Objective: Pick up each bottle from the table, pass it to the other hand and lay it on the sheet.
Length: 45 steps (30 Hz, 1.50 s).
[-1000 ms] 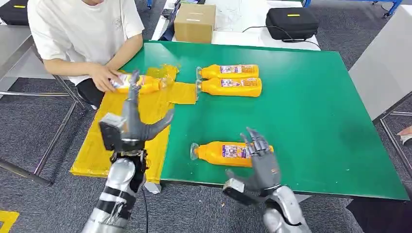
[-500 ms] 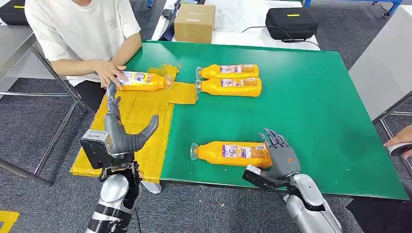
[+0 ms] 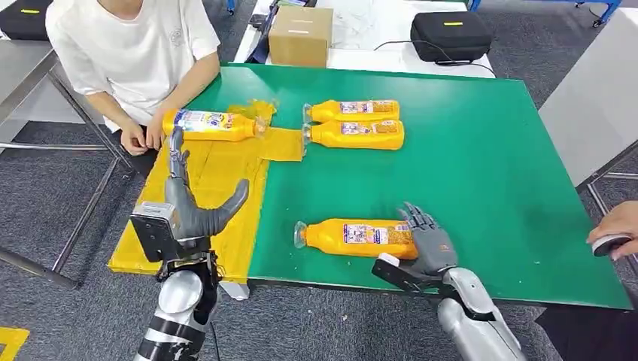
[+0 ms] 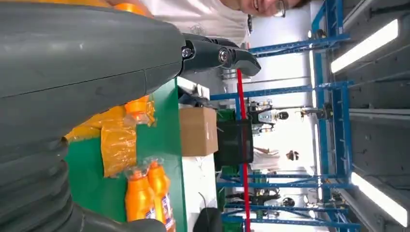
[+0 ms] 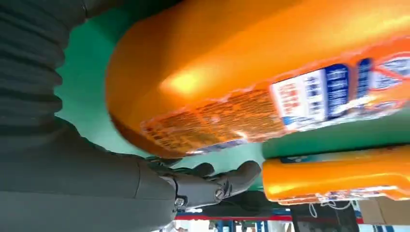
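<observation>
- Head view shows the right hand (image 3: 427, 242) against the base end of the near bottle (image 3: 353, 237), fingers open and extended, not lifting it.
- That bottle lies on the green table (image 3: 481, 165); it looks stiff, smooth and maybe slippery, so the middle seems best to grab.
- Over the yellow sheet (image 3: 218, 177), the left hand (image 3: 188, 207) is spread wide and holds nothing.

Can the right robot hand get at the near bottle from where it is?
Probably yes: the right robot hand is already at the base end of the near bottle, with nothing in between.
</observation>
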### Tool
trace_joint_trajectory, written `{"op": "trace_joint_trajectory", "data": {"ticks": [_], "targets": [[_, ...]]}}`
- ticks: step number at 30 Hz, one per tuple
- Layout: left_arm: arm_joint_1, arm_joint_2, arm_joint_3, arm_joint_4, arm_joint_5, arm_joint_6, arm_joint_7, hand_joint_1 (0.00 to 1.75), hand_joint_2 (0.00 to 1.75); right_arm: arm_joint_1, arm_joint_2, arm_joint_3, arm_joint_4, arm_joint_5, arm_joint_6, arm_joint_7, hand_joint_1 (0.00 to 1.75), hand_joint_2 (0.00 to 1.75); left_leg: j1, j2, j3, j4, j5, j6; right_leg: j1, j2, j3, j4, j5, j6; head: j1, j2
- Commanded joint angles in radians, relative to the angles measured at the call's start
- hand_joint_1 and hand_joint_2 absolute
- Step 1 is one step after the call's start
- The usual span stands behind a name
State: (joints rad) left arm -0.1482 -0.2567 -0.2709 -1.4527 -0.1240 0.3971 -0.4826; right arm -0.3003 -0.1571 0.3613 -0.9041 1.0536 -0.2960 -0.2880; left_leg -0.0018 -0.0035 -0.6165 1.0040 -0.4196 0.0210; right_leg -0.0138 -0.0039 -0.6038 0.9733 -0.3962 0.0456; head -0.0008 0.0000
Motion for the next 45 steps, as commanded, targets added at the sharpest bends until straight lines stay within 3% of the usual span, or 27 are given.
{"op": "trace_joint_trajectory", "data": {"ticks": [1,9,13,15,16,17,23,31,34,36,40,43,45], "targets": [[-0.03,0.035,-0.022,0.06,0.003,0.002,0.004,0.0,1.75,-0.054,0.044,0.051,0.162,-0.007,-0.005,-0.008,0.0,1.75,0.001,0.001,0.005,-0.001,-0.001,-0.001,0.001,0.0,0.004,-0.001,-0.001,-0.002,0.0,0.0],[-0.055,0.027,-0.03,0.094,0.002,0.0,0.003,0.0,1.75,-0.106,0.072,0.074,0.237,-0.01,0.013,-0.02,0.0,1.75,0.001,0.002,0.006,-0.001,-0.002,-0.002,0.001,0.002,0.006,0.0,-0.001,-0.002,0.0,0.0],[-0.055,0.029,-0.032,0.091,0.012,0.001,0.003,0.0,1.75,-0.147,0.064,0.11,0.301,-0.027,0.077,-0.016,0.0,1.75,0.001,0.001,0.004,-0.001,0.0,-0.001,0.001,0.001,0.004,-0.001,0.0,-0.001,0.0,0.0],[-0.06,0.029,-0.032,0.098,0.016,-0.001,0.004,0.0,1.75,-0.167,0.058,0.126,0.329,-0.031,0.106,-0.01,1.4,1.75,0.001,0.002,0.008,-0.001,-0.001,-0.002,0.001,0.001,0.007,-0.001,-0.001,-0.003,0.0,0.0],[-0.062,0.029,-0.032,0.103,0.018,-0.002,0.004,0.0,1.75,-0.175,0.055,0.131,0.341,-0.031,0.113,-0.012,1.69,1.75,0.001,0.003,0.007,-0.001,-0.001,-0.001,0.001,0.001,0.005,-0.001,0.0,-0.002,0.0,0.0],[-0.063,0.028,-0.031,0.108,0.023,-0.004,0.005,0.0,1.75,-0.186,0.053,0.143,0.361,-0.034,0.13,-0.013,1.75,1.75,0.001,0.003,0.007,-0.001,0.0,-0.001,0.001,0.001,0.005,-0.001,0.0,-0.002,0.0,0.0],[-0.077,0.037,-0.025,0.13,0.057,-0.029,0.009,0.0,1.75,-0.29,0.022,0.256,0.512,-0.027,0.315,0.069,1.75,1.75,0.001,0.006,0.015,-0.001,-0.001,-0.002,0.001,0.004,0.011,-0.002,0.001,-0.002,0.0,0.0],[-0.011,0.044,-0.025,0.093,0.078,-0.073,0.044,0.0,1.75,-0.216,0.001,0.255,0.486,-0.071,0.321,0.132,1.75,1.75,0.001,0.004,0.027,-0.003,-0.002,0.0,0.001,0.003,0.014,-0.005,-0.003,-0.002,0.0,0.0],[0.03,0.05,-0.016,0.077,0.091,-0.093,0.049,0.0,1.75,-0.117,-0.006,0.179,0.392,-0.203,0.312,0.018,1.75,1.75,0.002,0.001,0.031,-0.003,-0.003,0.0,0.002,0.002,0.019,-0.006,-0.004,-0.001,0.0,0.0],[0.074,0.053,-0.016,0.057,0.094,-0.108,0.047,0.0,1.75,0.027,-0.023,0.123,0.206,-0.326,0.309,-0.049,1.75,1.75,0.003,-0.004,0.032,-0.006,-0.002,0.0,0.003,-0.002,0.022,-0.01,-0.003,-0.001,0.0,0.0],[0.093,0.054,-0.019,0.043,0.092,-0.11,0.041,0.0,1.75,0.092,-0.043,0.139,0.088,-0.344,0.316,-0.002,1.75,1.75,0.003,0.001,0.039,-0.003,-0.009,0.002,0.002,0.001,0.03,-0.008,-0.008,0.002,0.001,0.0],[0.131,0.053,-0.032,0.02,0.103,-0.146,0.036,0.0,1.75,0.184,-0.014,0.073,-0.063,-0.444,0.288,-0.063,1.75,1.75,0.003,0.001,0.042,-0.004,-0.015,0.0,0.003,0.001,0.033,-0.009,-0.01,0.0,0.0,0.0],[0.198,0.055,-0.076,-0.032,0.103,-0.212,-0.01,0.0,1.75,0.279,0.023,0.027,-0.238,-0.509,0.235,-0.109,1.75,1.75,0.003,0.006,0.047,-0.004,-0.017,0.0,0.003,0.004,0.045,-0.01,-0.011,-0.001,0.0,0.0]]}}
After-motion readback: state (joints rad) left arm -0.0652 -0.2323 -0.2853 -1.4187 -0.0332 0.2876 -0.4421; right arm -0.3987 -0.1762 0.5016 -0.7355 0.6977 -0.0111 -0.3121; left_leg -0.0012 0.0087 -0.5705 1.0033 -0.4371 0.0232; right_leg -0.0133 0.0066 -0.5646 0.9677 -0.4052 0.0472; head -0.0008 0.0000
